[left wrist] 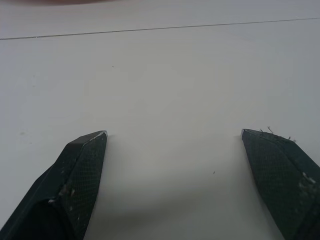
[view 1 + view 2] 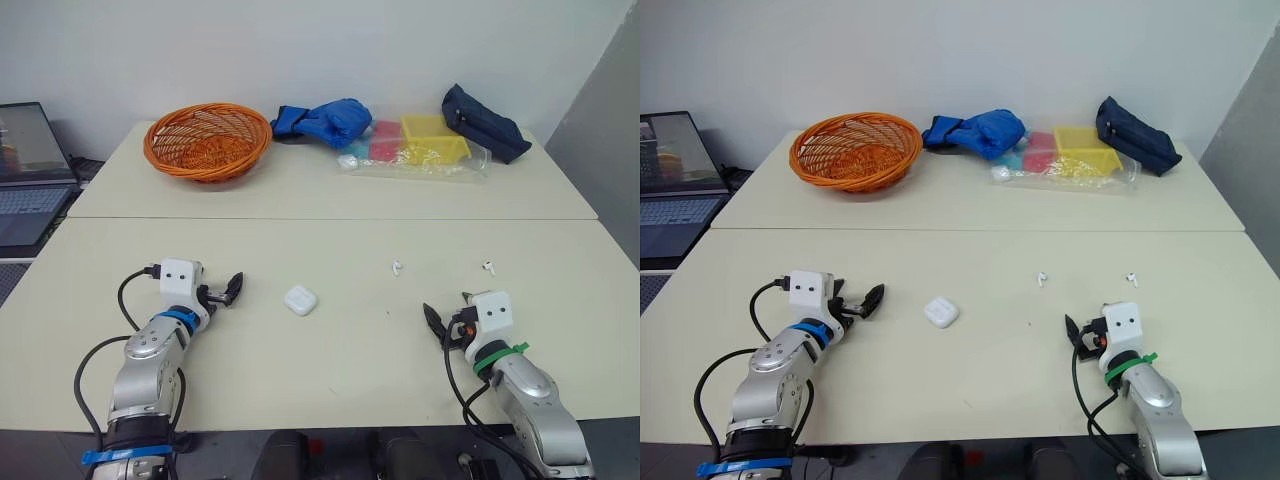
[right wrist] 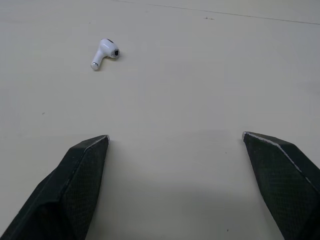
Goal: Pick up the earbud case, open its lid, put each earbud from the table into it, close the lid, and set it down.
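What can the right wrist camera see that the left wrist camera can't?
Right wrist camera: one white earbud lying on the table, ahead of the open right hand. Left wrist camera: the open left hand. Both: the pale table with a thin line running across it.

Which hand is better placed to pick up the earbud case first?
Left. The left hand is open and close to the earbud case; the right hand sits farther off, nearer an earbud.
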Motion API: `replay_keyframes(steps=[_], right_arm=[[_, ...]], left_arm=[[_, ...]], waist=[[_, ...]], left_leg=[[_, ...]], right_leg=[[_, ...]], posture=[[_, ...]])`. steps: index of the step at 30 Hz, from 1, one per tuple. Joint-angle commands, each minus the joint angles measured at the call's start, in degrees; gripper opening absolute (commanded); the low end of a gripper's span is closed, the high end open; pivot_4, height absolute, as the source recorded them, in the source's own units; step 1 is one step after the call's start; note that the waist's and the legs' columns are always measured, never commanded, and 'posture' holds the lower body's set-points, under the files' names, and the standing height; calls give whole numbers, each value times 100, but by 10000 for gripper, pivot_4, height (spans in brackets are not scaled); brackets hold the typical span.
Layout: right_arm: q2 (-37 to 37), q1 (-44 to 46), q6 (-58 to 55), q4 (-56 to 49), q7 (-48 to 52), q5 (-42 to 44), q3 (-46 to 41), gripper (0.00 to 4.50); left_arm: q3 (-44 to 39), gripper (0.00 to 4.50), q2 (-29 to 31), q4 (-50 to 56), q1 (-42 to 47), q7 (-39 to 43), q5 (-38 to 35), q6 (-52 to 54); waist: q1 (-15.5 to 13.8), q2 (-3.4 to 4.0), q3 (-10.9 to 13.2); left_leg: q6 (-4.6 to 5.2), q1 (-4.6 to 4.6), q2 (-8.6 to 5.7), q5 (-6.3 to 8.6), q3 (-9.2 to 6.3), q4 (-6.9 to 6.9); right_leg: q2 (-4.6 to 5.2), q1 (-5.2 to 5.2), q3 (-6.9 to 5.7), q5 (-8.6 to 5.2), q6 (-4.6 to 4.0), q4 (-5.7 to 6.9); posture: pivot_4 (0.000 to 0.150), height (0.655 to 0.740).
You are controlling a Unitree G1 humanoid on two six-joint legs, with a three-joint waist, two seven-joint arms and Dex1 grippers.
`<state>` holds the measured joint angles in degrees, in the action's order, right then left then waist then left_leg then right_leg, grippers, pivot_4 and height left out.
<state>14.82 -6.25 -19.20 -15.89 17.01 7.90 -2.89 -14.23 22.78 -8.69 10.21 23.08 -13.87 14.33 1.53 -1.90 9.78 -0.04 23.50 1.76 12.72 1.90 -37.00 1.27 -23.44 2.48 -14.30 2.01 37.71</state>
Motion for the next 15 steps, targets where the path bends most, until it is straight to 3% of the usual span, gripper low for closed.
replay_keyframes(steps=[1, 15], right_arm=[[21, 5, 80, -218, -17, 7, -32, 45000], [46, 40, 79, -216, -12, 13, -55, 45000]], left_arm=[[55, 44815, 58, -43, 99, -30, 77, -29], [106, 44815, 230, 129, 218, 341, -6, 55]], waist=[[0, 0, 0], [-2, -1, 1]], left_leg=[[0, 0, 0, 0, 0, 0], [0, 0, 3, 0, 0, 1]], right_leg=[[0, 0, 0, 0, 0, 0], [0, -1, 0, -1, -1, -2]], posture=[[1500, 7400], [1500, 7400]])
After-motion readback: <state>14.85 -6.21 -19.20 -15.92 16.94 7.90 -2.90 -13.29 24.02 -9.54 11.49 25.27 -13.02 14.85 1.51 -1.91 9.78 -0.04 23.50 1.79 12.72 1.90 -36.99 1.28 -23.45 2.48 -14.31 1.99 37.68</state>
